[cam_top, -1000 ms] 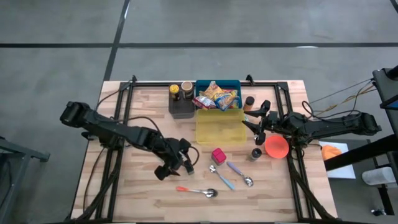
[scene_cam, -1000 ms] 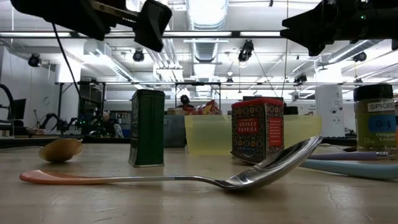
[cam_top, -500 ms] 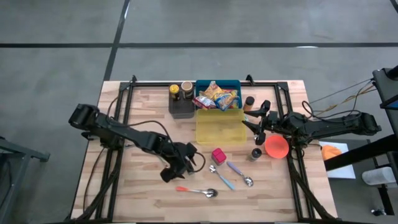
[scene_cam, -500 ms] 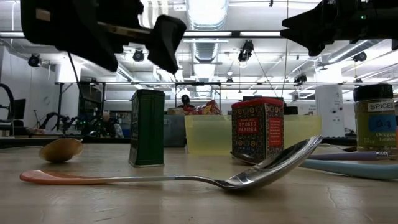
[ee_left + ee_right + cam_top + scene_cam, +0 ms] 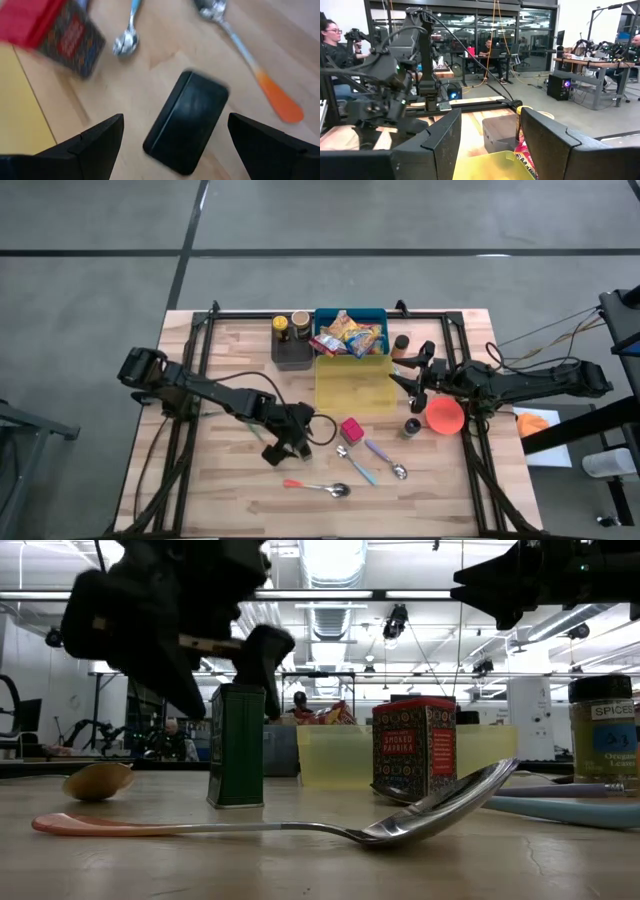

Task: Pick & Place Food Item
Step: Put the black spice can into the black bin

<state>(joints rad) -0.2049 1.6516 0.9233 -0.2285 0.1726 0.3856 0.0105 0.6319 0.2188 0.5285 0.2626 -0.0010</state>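
— Where is the left gripper point(image 5: 290, 440)?

— Over the middle of the table point(image 5: 230, 490), directly above the dark green tin point(image 5: 187, 121). Its two fingers point(image 5: 85, 142) stand wide apart with the tin's top between them, touching neither side. From above, the gripper covers the tin completely — only the low camera shows it standing upright.

— And from table height?

— The gripper is a large dark mass point(image 5: 190, 630) above and behind the tin's upper part point(image 5: 237, 745); how far it clears the lid can't be judged there.

— The other food items?

— A red paprika tin point(image 5: 351, 429) stands just right of the gripper, near the yellow tray point(image 5: 352, 383); the wrist camera cuts it off at the frame edge and blurs the label. Snack packets point(image 5: 350, 335) fill the blue bin point(image 5: 349, 314) behind the tray. An orange-handled spoon point(image 5: 318, 486) lies nearest the front edge, with a blue-handled and a purple-handled spoon right of it. What the tan object point(image 5: 98, 780) at the left of the low view is, I can't tell.

— The right arm?

— It waits at the right side, its gripper point(image 5: 417, 378) beside the yellow tray, near an orange bowl point(image 5: 445, 416) and a spice jar point(image 5: 412, 425). Its fingers point(image 5: 442, 145) are parted, with nothing between them. A second spice jar point(image 5: 604, 735) is fully in the frame.
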